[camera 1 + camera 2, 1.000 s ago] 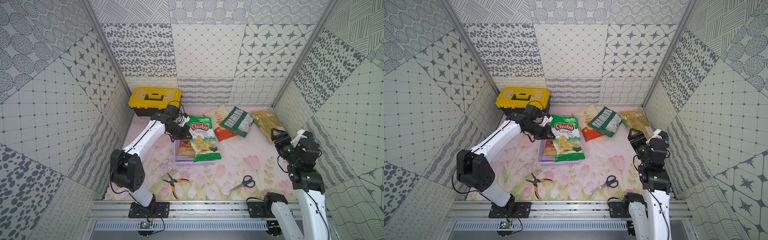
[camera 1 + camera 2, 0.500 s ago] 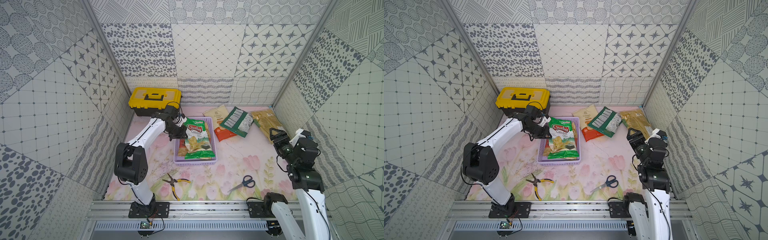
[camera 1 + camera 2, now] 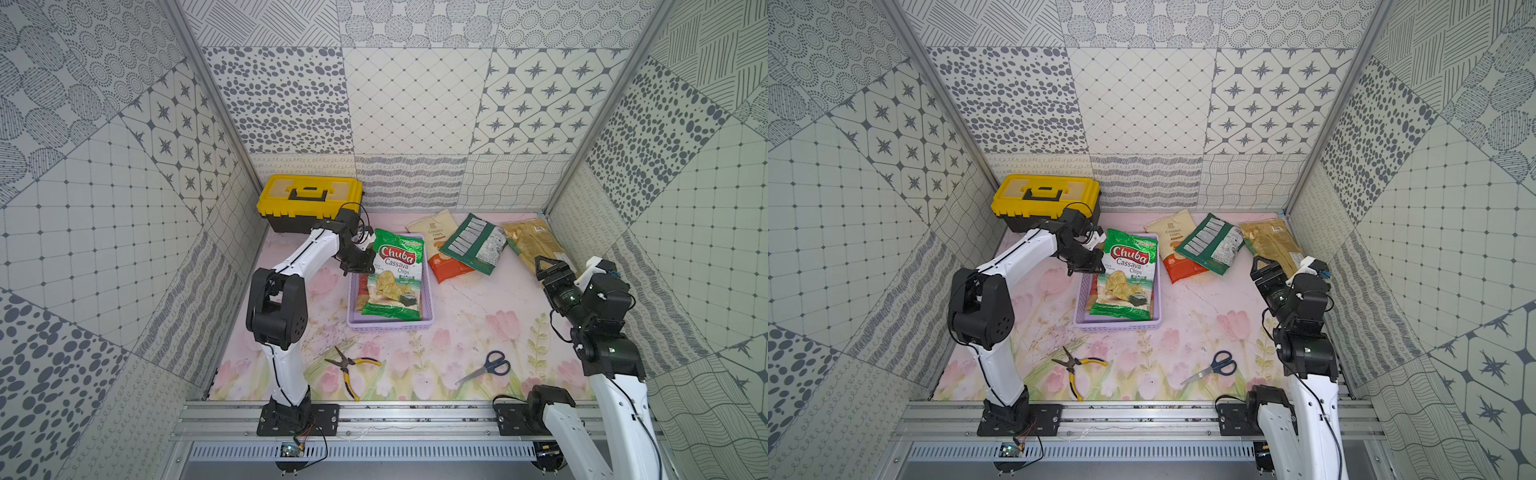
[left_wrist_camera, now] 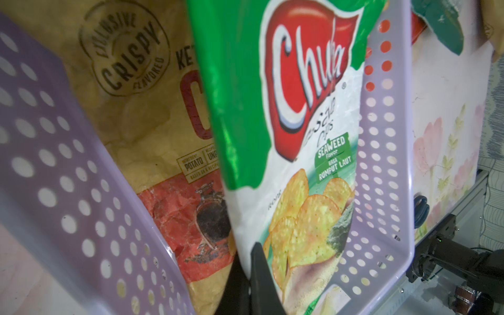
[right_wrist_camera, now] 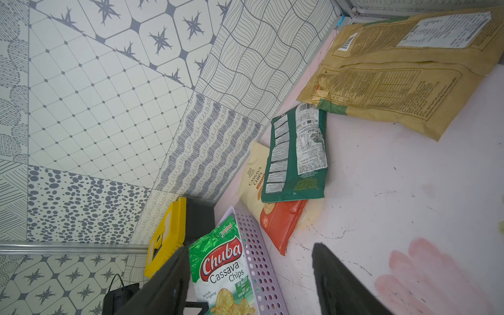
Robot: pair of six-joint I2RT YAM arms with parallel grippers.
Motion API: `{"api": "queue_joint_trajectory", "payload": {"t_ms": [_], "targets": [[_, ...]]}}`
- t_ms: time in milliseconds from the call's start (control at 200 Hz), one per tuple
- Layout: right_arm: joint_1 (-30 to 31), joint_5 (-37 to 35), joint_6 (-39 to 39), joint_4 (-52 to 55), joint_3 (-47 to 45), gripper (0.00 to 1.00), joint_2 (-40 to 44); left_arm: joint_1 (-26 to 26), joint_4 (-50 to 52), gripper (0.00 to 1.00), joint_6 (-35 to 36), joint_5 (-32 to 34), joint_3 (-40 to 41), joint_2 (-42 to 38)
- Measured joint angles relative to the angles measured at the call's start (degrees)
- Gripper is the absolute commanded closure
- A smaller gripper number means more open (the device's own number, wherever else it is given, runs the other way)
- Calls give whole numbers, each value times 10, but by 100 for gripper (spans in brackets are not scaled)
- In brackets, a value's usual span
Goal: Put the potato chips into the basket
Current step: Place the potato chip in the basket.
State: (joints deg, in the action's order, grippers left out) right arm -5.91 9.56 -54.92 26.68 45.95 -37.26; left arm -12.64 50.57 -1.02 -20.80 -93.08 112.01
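Left gripper (image 3: 360, 265) is closed tight on the side edge of the green-white chip bag (image 3: 397, 276), pinching the thin film about midway down. The bag hangs slanted over the basket (image 3: 390, 327), its lower end down inside and its top end leaning past the far rim. The left wrist view shows a gold-red bag (image 4: 141, 131) already lying flat on the basket floor beneath it. The cream-orange bag (image 3: 434, 237), the dark green bag (image 3: 473, 245) overlapping it, and the tan bag (image 3: 532, 241) lie on the table beyond the basket. Right gripper (image 3: 549, 266) hovers just beside the tan bag, jaws apart, nothing between them. Handling, by judgement: these bags look light, air-puffed and crinkly, with slick film and brittle contents. Best hold is a sealed seam or a flat side margin, never the belly. A one-edge pinch lets the bag swing and fold. The basket is barely larger than a bag, so a stack may slide. Lift the dark green bag before the one beneath it.
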Motion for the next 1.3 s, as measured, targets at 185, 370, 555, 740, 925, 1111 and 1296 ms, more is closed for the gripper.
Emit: {"api": "queue_joint_trajectory", "payload": {"t_ms": [185, 370, 555, 740, 925, 1111, 1296], "targets": [[22, 4, 6, -7, 2, 26, -33, 0, 36, 73, -8, 49, -41, 52], [159, -47, 70, 37, 95, 25, -162, 10, 57, 57, -30, 95, -44, 51], [351, -135, 156, 53, 236, 22, -302, 30, 59, 57, -50, 108, -37, 13], [479, -198, 214, 70, 381, 19, -502, 35, -14, 56, -53, 96, 53, -122], [550, -211, 239, 91, 495, 18, -701, 38, -116, 57, -64, 64, 144, -240], [560, -197, 243, 141, 605, 8, -854, 38, -204, 57, -74, 55, 202, -313], [568, -218, 260, 264, 763, 6, -995, 38, -263, 59, -80, 61, 236, -354]]}}
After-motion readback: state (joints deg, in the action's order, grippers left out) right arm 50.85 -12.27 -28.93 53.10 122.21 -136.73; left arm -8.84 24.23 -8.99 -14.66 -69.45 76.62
